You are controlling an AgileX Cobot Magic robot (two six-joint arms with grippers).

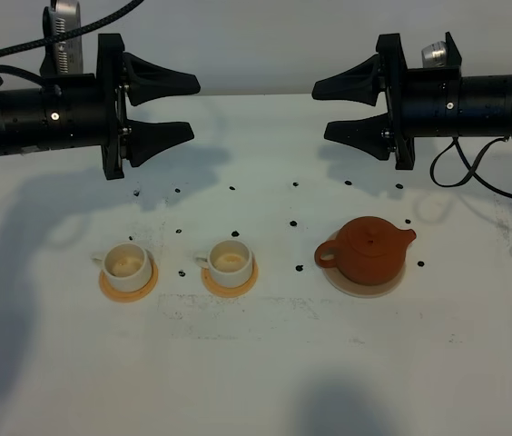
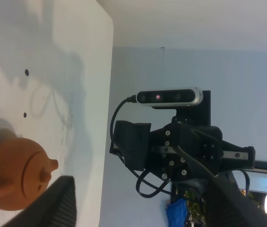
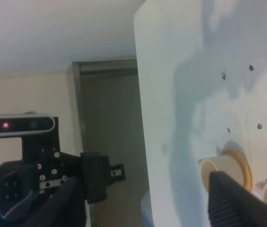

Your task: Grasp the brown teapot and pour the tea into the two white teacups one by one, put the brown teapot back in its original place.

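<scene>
The white table (image 1: 256,381) is dotted black and crossed by soft shadows. Past the left fingers (image 2: 57,203) stands a blue-grey wall (image 2: 181,66); past the right fingers (image 3: 237,198), a grey door (image 3: 110,118) in a cream wall (image 3: 29,94).

Robotics lab is indicated: white table (image 1: 256,363) marked with black dots (image 1: 231,188), bare wall (image 2: 247,71), arm-mounted depth camera (image 2: 170,97), grey door (image 3: 110,118) seen behind.

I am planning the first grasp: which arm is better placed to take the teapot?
Right. The teapot stands on the right side of the table, close to the open right end effector; the left end effector hangs farther off, nearer the cups.
</scene>
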